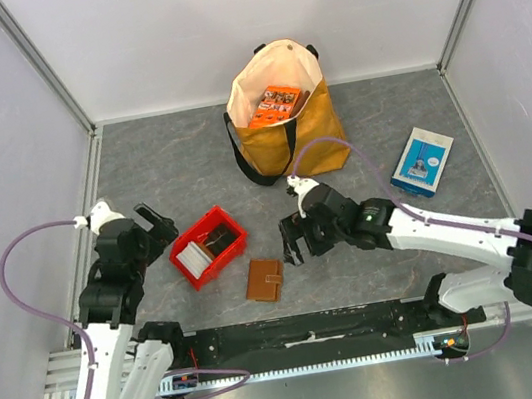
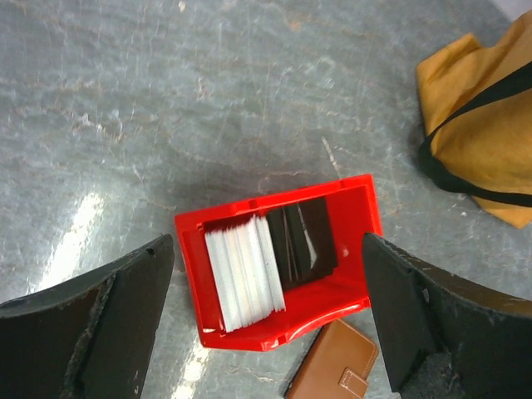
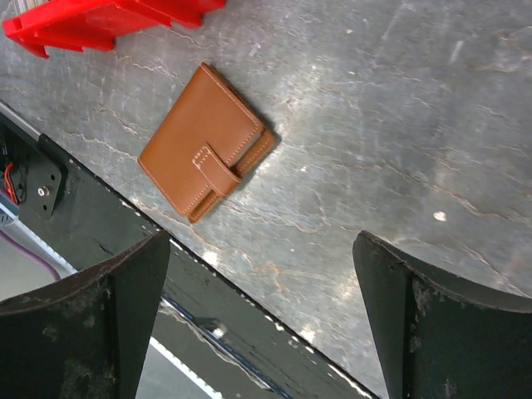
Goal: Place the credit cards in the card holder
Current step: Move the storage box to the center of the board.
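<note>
Okay, cards first: the credit cards (image 2: pixel 245 278) stand on edge inside the red bin (image 2: pixel 283 334), white ones fanned, dark ones behind them in shadow (I can't count those). My left wrist view cuts the card holder (image 2: pixel 332 370) off at the bottom edge. The right wrist view shows it whole, shut, tab across, flat on the table (image 3: pixel 399 100) beside the bin. Left gripper (image 2: pixel 266 249) hangs spread wide above the bin, empty. Right gripper (image 3: pixel 259 249) gapes near the card holder, gripping nothing.

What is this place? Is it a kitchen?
Probably a robot lab booth, not a kitchen: plain white walls box in a grey tabletop, with a left arm and a right arm bolted at its edge.
</note>
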### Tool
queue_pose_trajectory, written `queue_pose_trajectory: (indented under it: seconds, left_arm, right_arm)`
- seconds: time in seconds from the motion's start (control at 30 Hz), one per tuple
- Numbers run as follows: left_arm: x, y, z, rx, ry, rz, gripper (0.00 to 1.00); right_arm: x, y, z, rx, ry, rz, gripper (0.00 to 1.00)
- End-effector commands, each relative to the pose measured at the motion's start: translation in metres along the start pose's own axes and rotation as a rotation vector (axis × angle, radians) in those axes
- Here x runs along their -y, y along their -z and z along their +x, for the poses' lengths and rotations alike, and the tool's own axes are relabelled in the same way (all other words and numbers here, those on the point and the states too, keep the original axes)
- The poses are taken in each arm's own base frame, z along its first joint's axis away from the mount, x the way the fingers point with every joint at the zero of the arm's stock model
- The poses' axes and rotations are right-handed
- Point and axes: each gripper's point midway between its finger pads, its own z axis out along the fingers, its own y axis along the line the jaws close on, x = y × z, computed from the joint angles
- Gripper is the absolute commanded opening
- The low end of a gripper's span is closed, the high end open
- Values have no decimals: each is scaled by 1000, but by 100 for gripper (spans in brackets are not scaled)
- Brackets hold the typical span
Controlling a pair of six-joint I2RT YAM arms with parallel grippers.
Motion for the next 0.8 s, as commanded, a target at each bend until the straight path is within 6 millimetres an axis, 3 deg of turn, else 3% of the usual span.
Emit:
queue_pose_trajectory:
  seconds: [0.0, 0.2, 0.43, 0.77]
  left_arm:
    - [-9, -11, 22, -74, 55, -52, 99]
    - [-16, -27, 44, -135, 115, -105, 99]
    - [-28, -32, 66, -156, 211, -138, 99]
    - [-37, -32, 78, -138, 274, -144, 99]
  right_arm:
    - [-44, -8, -55, 156, -45, -73, 98]
    - [-57, -54, -85, 138, -4, -15, 98]
    - [-64, -96, -120, 138, 59, 58, 98]
    - [-49, -150, -126, 109, 115, 173, 98]
